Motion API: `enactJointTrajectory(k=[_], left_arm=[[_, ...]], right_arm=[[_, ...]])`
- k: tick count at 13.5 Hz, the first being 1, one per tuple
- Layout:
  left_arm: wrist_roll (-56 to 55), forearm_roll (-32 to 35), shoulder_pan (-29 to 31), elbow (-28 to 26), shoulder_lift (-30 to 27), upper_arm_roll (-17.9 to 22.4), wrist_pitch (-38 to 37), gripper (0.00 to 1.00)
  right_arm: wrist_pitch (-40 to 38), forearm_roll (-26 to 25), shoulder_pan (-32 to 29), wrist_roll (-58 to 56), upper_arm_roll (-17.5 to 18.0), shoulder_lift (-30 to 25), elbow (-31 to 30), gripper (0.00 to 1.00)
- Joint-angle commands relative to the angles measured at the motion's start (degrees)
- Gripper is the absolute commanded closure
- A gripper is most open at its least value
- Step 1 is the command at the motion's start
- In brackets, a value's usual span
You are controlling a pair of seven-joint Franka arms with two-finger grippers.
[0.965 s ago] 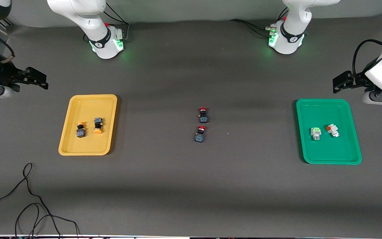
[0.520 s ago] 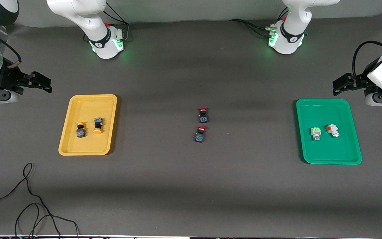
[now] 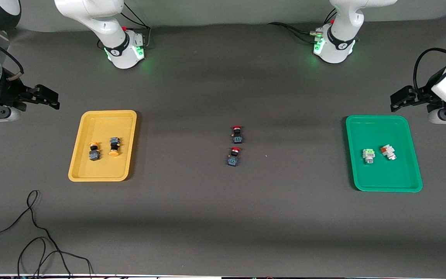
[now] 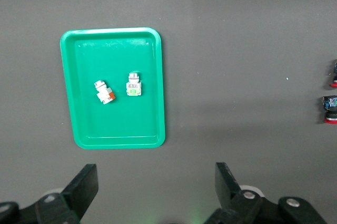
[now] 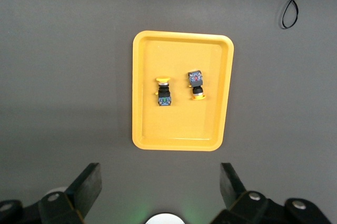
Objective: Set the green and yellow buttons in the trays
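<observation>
Nearest the front camera we see a loose black cable (image 3: pixel 33 228) by the table's (image 3: pixel 223 217) near edge, toward the right arm's end. Farther in, two red-capped switches (image 3: pixel 235 145) lie mid-table, one just beyond the other. The yellow tray (image 3: pixel 76 162) at the right arm's end holds both yellow-capped buttons (image 3: pixel 104 149) side by side on its floor; the green tray (image 3: pixel 412 178) at the left arm's end holds both whitish buttons (image 3: pixel 378 154), apart from each other. Farther still, we find the right gripper (image 3: pixel 50 99) raised over bare table beside the yellow tray's far corner, fingers spread and empty. The left gripper (image 3: pixel 395 101) hangs likewise by the green tray's far corner, jaws wide, holding nothing.
</observation>
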Motion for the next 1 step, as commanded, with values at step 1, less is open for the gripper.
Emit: enactJointTrajectory(k=[1], left_arm=[[-0.6,-0.3,-0.3,0.1,0.0,0.2,0.2,0.01]], right_arm=[[-0.1,-0.3,0.3,1.1,-0.3,0.7,1.3,0.00]])
